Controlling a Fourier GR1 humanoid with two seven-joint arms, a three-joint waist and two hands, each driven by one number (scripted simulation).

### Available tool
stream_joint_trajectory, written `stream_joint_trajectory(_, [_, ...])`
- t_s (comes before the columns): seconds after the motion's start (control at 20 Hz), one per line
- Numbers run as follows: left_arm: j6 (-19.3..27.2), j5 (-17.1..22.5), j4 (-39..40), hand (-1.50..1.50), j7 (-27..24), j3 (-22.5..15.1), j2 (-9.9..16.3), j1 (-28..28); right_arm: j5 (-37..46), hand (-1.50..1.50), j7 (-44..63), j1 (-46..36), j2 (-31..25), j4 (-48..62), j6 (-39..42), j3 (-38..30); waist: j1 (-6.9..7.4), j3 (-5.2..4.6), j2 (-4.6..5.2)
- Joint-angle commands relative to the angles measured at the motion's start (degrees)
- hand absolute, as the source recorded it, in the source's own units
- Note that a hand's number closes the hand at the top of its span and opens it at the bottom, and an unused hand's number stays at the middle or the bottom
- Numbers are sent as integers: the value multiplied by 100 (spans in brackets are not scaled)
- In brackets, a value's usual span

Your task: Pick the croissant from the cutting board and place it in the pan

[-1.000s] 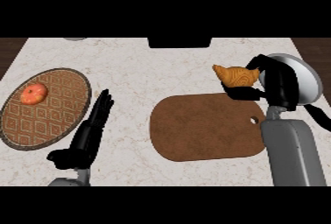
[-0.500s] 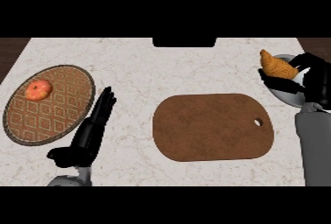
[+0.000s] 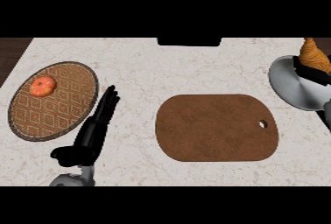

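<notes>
The golden-brown croissant (image 3: 313, 53) is at the view's far right edge, pointing upward, with my right hand (image 3: 313, 71) shut on its lower end. It hangs over the grey pan (image 3: 292, 85), which lies at the counter's right side, partly cut off by the frame. The brown cutting board (image 3: 216, 127) lies bare in the middle, its hanging hole toward the right. My left hand (image 3: 95, 127) rests open on the counter to the left of the board, fingers straight and pointing up.
A round woven brown plate (image 3: 61, 111) sits at the left with an orange-red fruit (image 3: 43, 86) on its upper part. A dark object (image 3: 189, 41) stands at the counter's back edge. The counter's dark edge shows at the upper left.
My right hand has carried the croissant off the board's upper right corner and out to the right, over the pan. The left hand has stayed put.
</notes>
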Motion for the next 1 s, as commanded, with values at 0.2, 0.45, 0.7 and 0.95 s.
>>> stream_joint_trajectory(0.2, [-58, -75, 33, 0, -186, -150, -87, 116, -642, 150, -1278, -507, -921, 1665, -286, -724, 163, 18, 74])
stream_joint_trajectory(0.45, [-110, -100, 91, 0, -72, -204, -98, -78, 18, -150, -247, -503, -1153, 2696, 774, -191, 296, 5, 153])
stream_joint_trajectory(0.7, [-195, 8, 155, 0, -85, -3, 15, -186, -193, -150, -472, -844, -1190, 3096, 2009, -249, 318, 27, 149])
stream_joint_trajectory(0.95, [-289, 108, 151, 0, -10, 13, -27, -388, -472, -150, -897, -1022, -1093, 3006, 1871, -525, 317, 36, 169])
